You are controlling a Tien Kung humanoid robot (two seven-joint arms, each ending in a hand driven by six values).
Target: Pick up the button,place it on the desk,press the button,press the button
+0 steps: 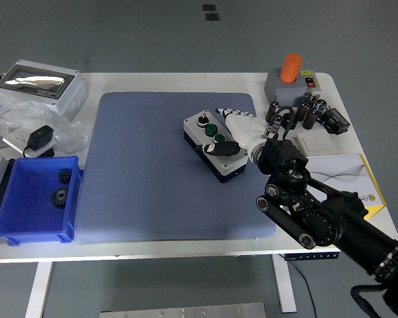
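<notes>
On blue mat (146, 179) | button box (214, 146) long axis diagonal, upper-left to lower-right | right robot hand (237, 132) open over it

Single high head view, facing forward and down over white table (186, 83)

This is looking like a robotics lab or electronics workshop. A white tabletop (186, 83) is standing on a plain grey floor (119, 33) and carrying a blue-grey textured work mat (139, 172). A blue plastic parts bin (36, 199) is holding small black gears (59, 196), while a grey metal enclosure with a clear lid (40, 85), a black power adapter (40, 138) and a grey box with an orange cylindrical knob (293, 76) are sitting around the mat.
</notes>
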